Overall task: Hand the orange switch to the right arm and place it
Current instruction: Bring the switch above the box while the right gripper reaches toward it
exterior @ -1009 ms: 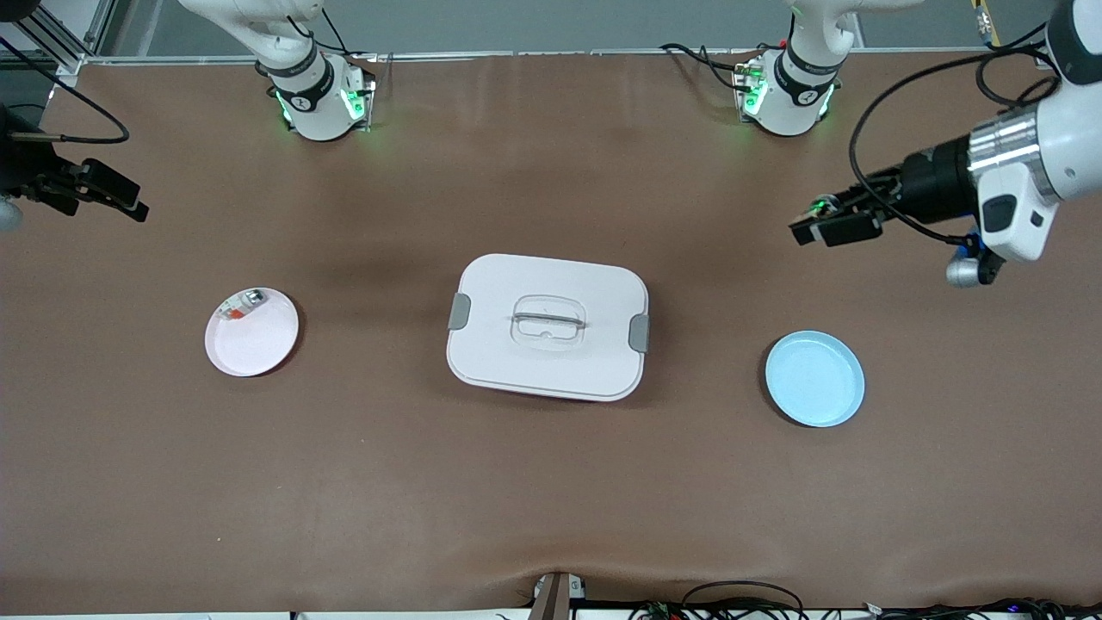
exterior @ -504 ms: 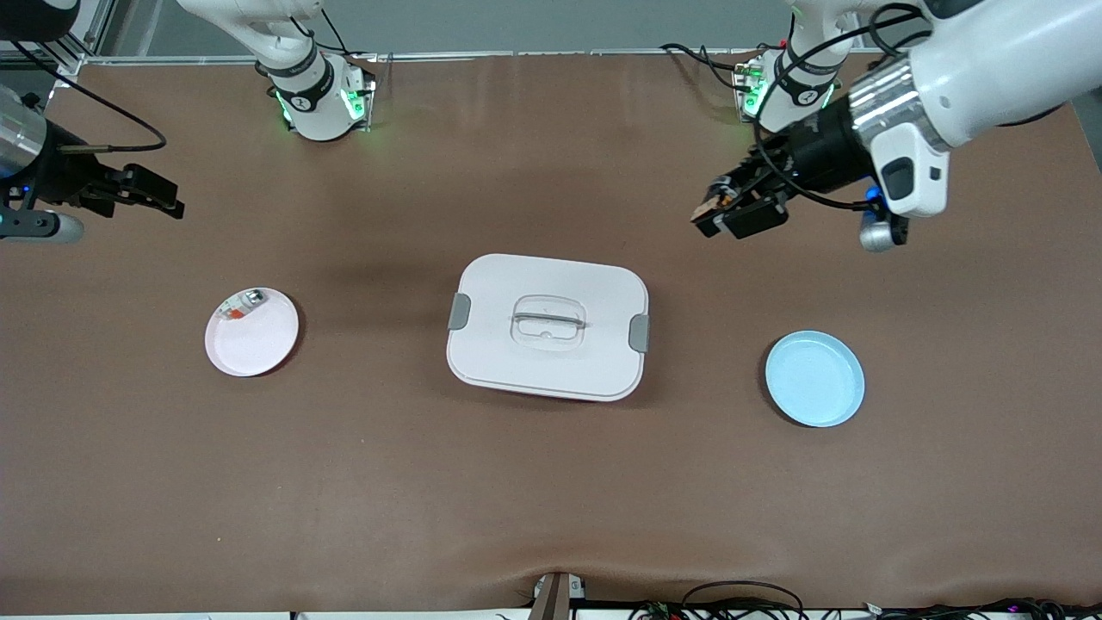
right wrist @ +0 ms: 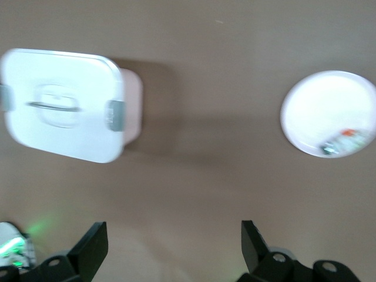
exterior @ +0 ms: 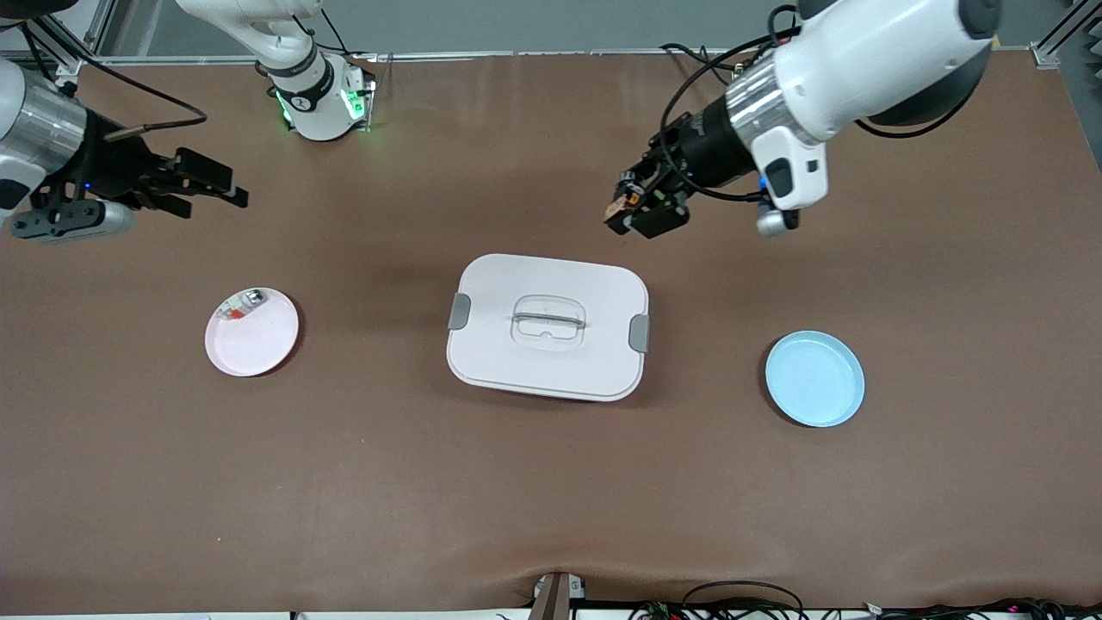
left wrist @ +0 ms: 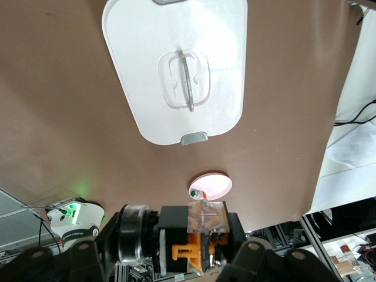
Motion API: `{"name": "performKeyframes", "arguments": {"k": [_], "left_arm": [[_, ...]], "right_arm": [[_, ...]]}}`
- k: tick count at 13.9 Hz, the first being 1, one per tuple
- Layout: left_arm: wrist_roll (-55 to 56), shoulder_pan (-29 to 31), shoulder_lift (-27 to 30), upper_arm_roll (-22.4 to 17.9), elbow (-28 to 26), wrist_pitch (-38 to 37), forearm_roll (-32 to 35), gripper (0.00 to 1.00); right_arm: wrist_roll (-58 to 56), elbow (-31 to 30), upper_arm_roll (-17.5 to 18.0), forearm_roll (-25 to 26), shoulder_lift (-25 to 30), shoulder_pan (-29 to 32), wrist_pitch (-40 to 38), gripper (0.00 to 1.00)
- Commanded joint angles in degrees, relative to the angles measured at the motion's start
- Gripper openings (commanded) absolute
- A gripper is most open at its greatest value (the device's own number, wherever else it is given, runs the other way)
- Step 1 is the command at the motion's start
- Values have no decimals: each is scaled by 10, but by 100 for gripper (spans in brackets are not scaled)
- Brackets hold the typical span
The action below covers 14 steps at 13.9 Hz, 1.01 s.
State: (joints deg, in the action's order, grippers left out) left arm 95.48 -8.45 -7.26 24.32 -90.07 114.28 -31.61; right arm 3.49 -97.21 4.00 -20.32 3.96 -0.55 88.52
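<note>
orange switch (left wrist: 189,251) is pinched in left gripper (exterior: 633,209) over bench (exterior: 551,482); right gripper (exterior: 202,185) is spread, unloaded. handover and placement remain undone.

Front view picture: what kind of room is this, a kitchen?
Probably a robot lab, not a kitchen: two robot arms bolted to a brown table, loose cables along its edge, and a white lidded box between two small plates.

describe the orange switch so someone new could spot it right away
Start at the big white lidded box mid-table. Above the table just past its edge, the left gripper is shut on the orange switch, a tiny black block with bright orange centre.
</note>
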Motion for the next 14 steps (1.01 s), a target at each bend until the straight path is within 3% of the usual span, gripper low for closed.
{"name": "performKeyframes", "arguments": {"k": [1, 7, 14], "left_arm": [[29, -25, -22, 0, 24, 23, 16, 43], [93, -74, -80, 1, 79, 45, 66, 44], [102, -87, -93, 0, 80, 90, 61, 44]], "right_arm": [[22, -18, -2, -55, 5, -36, 23, 100], [24, -88, -2, -195, 12, -89, 113, 100], [24, -95, -2, -289, 10, -154, 234, 100]]}}
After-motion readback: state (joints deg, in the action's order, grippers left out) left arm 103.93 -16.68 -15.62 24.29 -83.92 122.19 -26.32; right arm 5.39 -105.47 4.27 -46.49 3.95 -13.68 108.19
